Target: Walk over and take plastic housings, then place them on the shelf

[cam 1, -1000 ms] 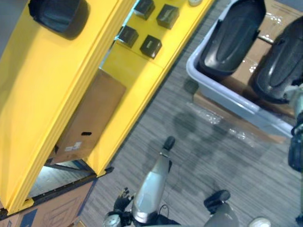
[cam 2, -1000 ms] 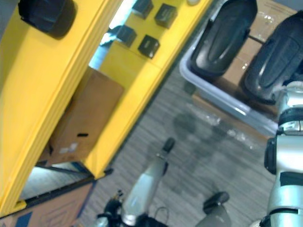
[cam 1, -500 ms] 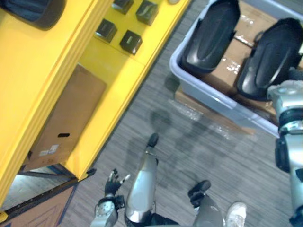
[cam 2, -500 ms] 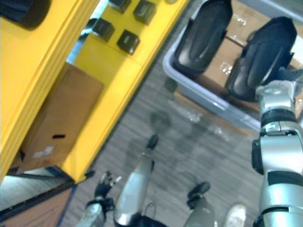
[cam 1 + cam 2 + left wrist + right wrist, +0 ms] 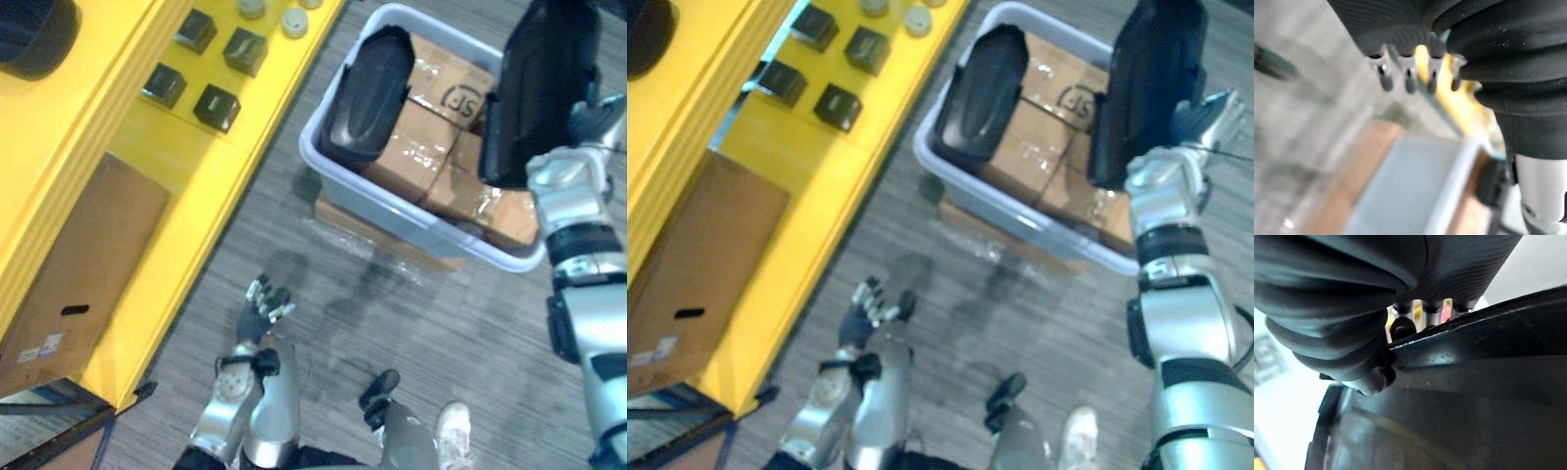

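Open striped grey carpet [image 5: 451, 323] is lying between the yellow shelf [image 5: 196, 196] at left and the grey plastic bin [image 5: 392, 211] at upper centre. A black elongated plastic housing [image 5: 539, 88] is hanging upright at upper right, over the bin, the right hand [image 5: 563, 176] clamping its edge. A second black housing [image 5: 367, 93] is lying inside. The left hand [image 5: 263, 308], lower left, is spreading relaxed fingers.
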Controlling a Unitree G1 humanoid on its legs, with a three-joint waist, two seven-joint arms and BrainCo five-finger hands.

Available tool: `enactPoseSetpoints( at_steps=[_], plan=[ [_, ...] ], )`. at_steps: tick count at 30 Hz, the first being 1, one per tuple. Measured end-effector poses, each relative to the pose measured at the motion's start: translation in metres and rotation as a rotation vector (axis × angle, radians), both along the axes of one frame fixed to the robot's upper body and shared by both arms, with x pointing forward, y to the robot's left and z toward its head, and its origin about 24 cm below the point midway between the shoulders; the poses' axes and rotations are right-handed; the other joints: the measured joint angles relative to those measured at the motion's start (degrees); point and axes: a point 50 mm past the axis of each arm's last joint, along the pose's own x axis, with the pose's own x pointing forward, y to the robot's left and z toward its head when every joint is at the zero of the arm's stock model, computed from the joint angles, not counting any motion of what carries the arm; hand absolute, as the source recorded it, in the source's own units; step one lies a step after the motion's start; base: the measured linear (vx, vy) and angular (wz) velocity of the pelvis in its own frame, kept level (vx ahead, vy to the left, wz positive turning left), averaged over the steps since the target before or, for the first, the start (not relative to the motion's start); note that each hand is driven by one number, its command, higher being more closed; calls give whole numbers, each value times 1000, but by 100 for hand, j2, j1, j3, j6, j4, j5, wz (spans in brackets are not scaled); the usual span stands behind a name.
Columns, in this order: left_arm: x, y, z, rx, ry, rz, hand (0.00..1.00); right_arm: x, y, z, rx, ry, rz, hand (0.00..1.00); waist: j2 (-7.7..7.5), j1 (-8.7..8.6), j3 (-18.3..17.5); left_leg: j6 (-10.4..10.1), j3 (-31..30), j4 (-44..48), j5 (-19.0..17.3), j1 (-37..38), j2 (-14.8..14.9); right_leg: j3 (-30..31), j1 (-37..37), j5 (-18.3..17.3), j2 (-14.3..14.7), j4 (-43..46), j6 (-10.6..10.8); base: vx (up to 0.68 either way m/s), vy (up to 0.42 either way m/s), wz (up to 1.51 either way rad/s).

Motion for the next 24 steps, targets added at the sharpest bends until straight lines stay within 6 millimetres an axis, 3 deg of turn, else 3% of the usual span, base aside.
enactPoseSetpoints(
  at_steps=[4,5,8,11,15,19,24],
  plan=[
    [17,-21,18,-31,-34,-78,0,3,22,-2,-59,-62,56,100,-168,-30,-93,-14,134,-244,120,80,96,121,-73,102,78,-121,-43,-48,-2,-18],
    [28,-28,26,-70,-27,-98,0,3,38,4,-98,-131,103,100,-218,-109,-91,-15,178,-383,210,148,130,151,-74,169,117,-197,-61,-32,-1,-11],
    [40,-33,33,-132,-10,-93,0,2,59,12,-131,-213,174,100,-280,-194,-99,-16,271,-536,282,260,167,248,-77,217,142,-249,-73,-34,2,-16],
    [57,-34,42,-205,3,-77,0,-6,90,16,-169,-320,283,100,-470,-286,-131,-24,452,-610,288,432,219,413,-78,229,151,-247,-80,-14,-3,-27],
    [76,-39,58,-232,-15,-72,0,-19,123,2,-186,-390,413,100,-733,-509,-289,-39,603,-704,299,601,248,554,-71,230,148,-246,-79,13,-4,-17],
    [86,-46,79,-261,-82,-82,0,-29,147,-15,-162,-403,499,100,-775,-639,-299,-42,748,-754,301,780,277,655,-16,235,149,-226,-85,-16,1,-14],
    [89,-59,94,-328,-131,-79,0,-36,165,-36,-156,-380,561,100,-780,-675,-300,-35,871,-944,361,993,288,752,27,236,147,-221,-84,-10,4,-9]
  ],
)
